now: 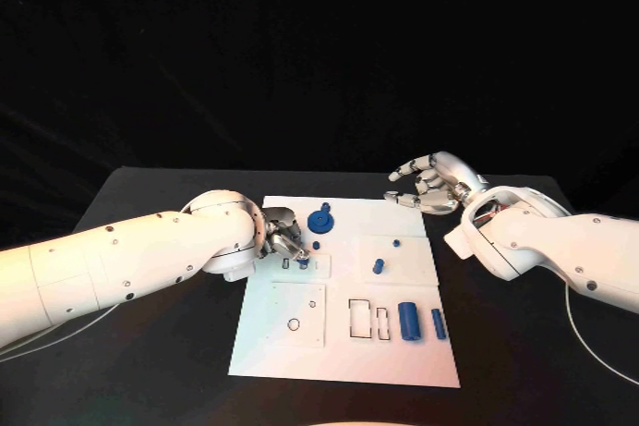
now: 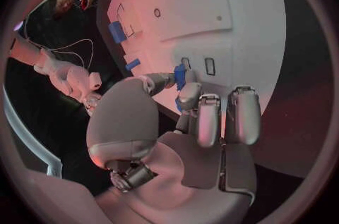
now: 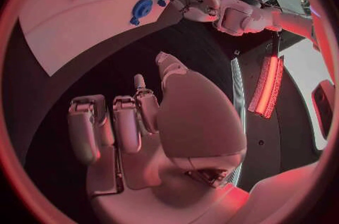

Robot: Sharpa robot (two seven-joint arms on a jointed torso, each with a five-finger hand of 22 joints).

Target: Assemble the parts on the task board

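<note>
While left hand (image 1: 283,239) pinches part (image 2: 180,75), right hand (image 1: 428,184) idles

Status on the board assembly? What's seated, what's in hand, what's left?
Looks seated: the blue round part and a small blue peg stand on the task board.

In hand: the left hand pinches a small blue part over the rectangular slots near the board's left edge; the right hand hangs off the board, holding nothing.

Left: two blue blocks lie loose beside empty outlines.
</note>
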